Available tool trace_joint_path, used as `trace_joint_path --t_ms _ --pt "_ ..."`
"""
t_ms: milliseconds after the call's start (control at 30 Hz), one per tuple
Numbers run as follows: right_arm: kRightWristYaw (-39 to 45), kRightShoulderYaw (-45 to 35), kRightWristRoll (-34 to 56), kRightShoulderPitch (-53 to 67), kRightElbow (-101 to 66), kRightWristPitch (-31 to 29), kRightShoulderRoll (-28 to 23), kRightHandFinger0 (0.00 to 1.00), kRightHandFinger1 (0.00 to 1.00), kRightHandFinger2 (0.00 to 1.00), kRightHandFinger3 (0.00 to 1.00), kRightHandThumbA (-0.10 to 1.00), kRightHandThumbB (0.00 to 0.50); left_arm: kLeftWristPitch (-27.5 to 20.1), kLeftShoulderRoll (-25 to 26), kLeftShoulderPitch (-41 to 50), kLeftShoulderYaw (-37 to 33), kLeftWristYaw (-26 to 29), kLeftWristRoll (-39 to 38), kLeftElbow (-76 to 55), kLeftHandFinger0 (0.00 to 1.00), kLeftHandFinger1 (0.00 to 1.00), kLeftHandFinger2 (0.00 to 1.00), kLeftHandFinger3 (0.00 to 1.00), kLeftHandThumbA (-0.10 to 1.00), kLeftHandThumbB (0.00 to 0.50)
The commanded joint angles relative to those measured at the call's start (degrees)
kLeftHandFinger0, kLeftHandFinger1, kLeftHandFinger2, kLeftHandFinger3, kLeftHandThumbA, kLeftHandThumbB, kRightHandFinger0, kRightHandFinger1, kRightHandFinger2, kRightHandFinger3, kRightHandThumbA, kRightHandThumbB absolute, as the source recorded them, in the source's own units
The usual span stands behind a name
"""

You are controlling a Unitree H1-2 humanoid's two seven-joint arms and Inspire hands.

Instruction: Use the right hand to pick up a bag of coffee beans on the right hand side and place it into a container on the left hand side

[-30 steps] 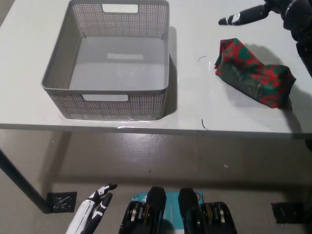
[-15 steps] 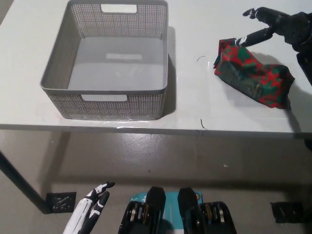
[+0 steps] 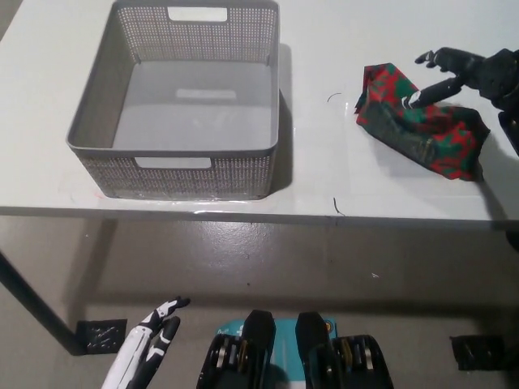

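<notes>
Bag of coffee beans [image 3: 422, 121], wrapped in a red-and-green pattern, lying on its side on the right part of the white table [image 3: 324, 162], its long axis running from upper left to lower right and its near end close to the table's front edge. Right hand [image 3: 458, 71], black, entering from the right edge of the head view and poised over the bag's upper portion; its fingers [image 3: 430, 91] are spread apart and hold nothing, one fingertip lying at or just above the wrapping, though actual contact cannot be judged from this angle. Container [image 3: 105, 105], a grey perforated basket with cut-out handles in its near and far walls, standing upright on the left part of the table, well apart from the bag, its smooth floor bare. Left hand [image 3: 150, 344], white, resting low at the lower left of the view, below the table's front edge and away from both objects, with its fingers extended and loosely apart, grasping nothing. Grey floor [image 3: 268, 259] visible beneath the table.
</notes>
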Motion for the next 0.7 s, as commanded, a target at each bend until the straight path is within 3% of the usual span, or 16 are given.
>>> trace_joint_path --t_ms 0,233,467,667 --pt "-1.6 -0.1 -0.3 -2.1 2.0 -3.5 1.0 1.00 1.00 1.00 1.00 0.77 0.500 -3.0 0.1 -0.5 0.5 -0.3 -1.2 -0.6 1.00 1.00 1.00 1.00 1.00 0.314" --pt "-5.1 0.2 0.1 1.5 11.2 -8.9 4.7 1.00 1.00 1.00 1.00 0.77 0.500 -5.2 0.6 -0.7 0.7 -0.8 -1.8 0.1 1.00 1.00 1.00 1.00 1.00 0.316" --pt "-8.5 -2.2 2.3 5.1 19.0 -14.7 8.7 1.00 1.00 1.00 1.00 0.78 0.500 -4.2 0.6 -2.6 1.0 -1.3 -2.3 0.2 1.00 1.00 1.00 1.00 1.00 0.337" --pt "-10.0 -1.7 1.0 7.3 22.5 -16.0 10.5 1.00 1.00 1.00 1.00 0.80 0.500 -3.9 0.8 -3.1 0.9 -1.8 -2.5 -0.2 1.00 1.00 1.00 1.00 1.00 0.295"
